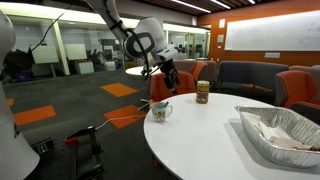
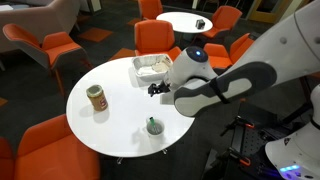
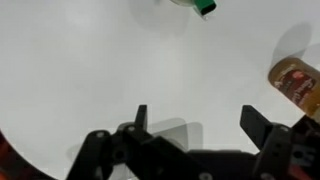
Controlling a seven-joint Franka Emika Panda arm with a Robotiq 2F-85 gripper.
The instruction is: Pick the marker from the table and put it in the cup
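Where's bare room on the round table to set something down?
Bare top lies between the jar and the cup, and from the jar toward the tray. It is tighter by the cup, where the gripper hangs.

We see the gripper (image 3: 198, 118) spread wide at bottom, marker (image 3: 205, 8) at top edge, jar (image 3: 296, 80) at right.
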